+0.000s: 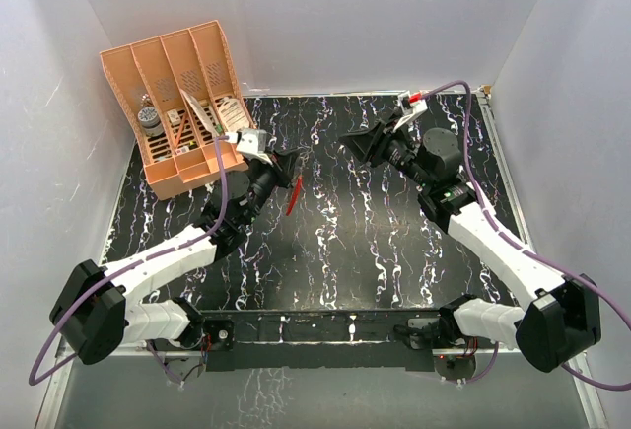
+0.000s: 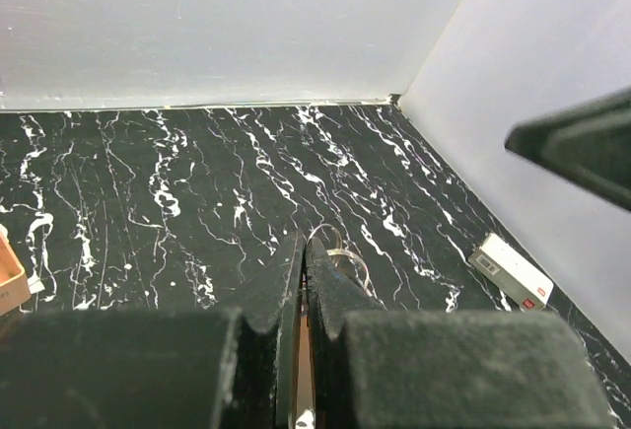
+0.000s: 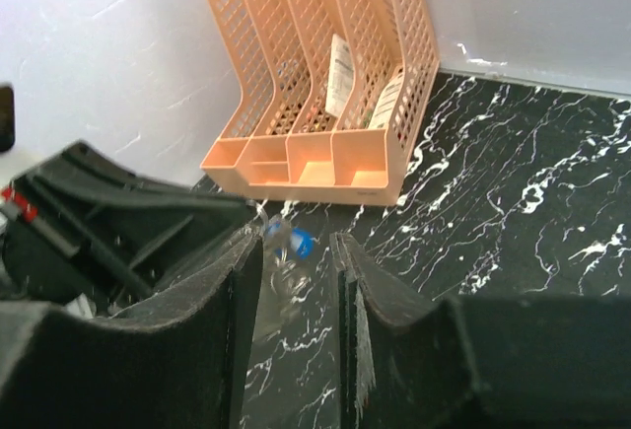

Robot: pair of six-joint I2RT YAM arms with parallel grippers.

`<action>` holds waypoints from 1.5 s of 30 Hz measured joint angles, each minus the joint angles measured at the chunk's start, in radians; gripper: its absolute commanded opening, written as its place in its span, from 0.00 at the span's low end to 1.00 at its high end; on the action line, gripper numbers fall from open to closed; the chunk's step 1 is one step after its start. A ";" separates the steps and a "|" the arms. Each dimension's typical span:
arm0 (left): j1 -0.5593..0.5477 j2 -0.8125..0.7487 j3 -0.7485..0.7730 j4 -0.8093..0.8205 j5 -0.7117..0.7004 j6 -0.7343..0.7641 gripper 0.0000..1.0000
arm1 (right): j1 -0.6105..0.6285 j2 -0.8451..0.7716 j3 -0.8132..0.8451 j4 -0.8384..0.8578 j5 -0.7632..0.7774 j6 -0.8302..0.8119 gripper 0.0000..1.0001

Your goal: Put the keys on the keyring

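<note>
My left gripper [image 1: 284, 167] [image 2: 304, 244] is shut on the keyring [image 1: 293, 195], a red loop that hangs below it in the top view. In the left wrist view, the keyring's pale metal side [image 2: 345, 251] curves out past the fingertips. My right gripper [image 1: 347, 142] [image 3: 296, 237] faces the left one from a short way to the right, its jaws apart. The key [image 3: 302, 244], with a blue head and a blurred silver blade below it, shows in the gap at the fingertips. Neither finger clamps it. I cannot make it out in the top view.
An orange slotted file rack [image 1: 177, 104] [image 3: 325, 84] holding papers and small items stands at the back left, just behind the left gripper. A small white box [image 2: 510, 271] lies by the right wall. White walls enclose the black marbled table [image 1: 335, 242].
</note>
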 measured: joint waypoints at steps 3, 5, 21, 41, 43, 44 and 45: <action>0.021 0.003 0.023 -0.025 0.012 -0.028 0.00 | 0.000 -0.013 -0.019 -0.017 -0.036 -0.015 0.32; 0.035 0.010 0.051 -0.058 0.025 -0.047 0.00 | 0.000 -0.014 -0.034 -0.024 -0.064 -0.019 0.32; 0.055 0.194 0.406 -0.443 0.109 -0.117 0.00 | 0.013 -0.069 -0.079 -0.052 -0.148 -0.024 0.32; 0.063 0.417 0.730 -0.821 0.192 -0.129 0.00 | 0.031 -0.058 -0.098 -0.100 -0.154 -0.029 0.31; 0.063 0.439 0.765 -0.850 0.198 -0.129 0.00 | 0.039 -0.042 -0.098 -0.105 -0.162 -0.029 0.31; 0.063 0.449 0.782 -0.864 0.201 -0.130 0.00 | 0.041 -0.034 -0.098 -0.105 -0.165 -0.029 0.31; 0.063 0.460 0.799 -0.881 0.205 -0.130 0.00 | 0.045 -0.026 -0.098 -0.106 -0.166 -0.029 0.31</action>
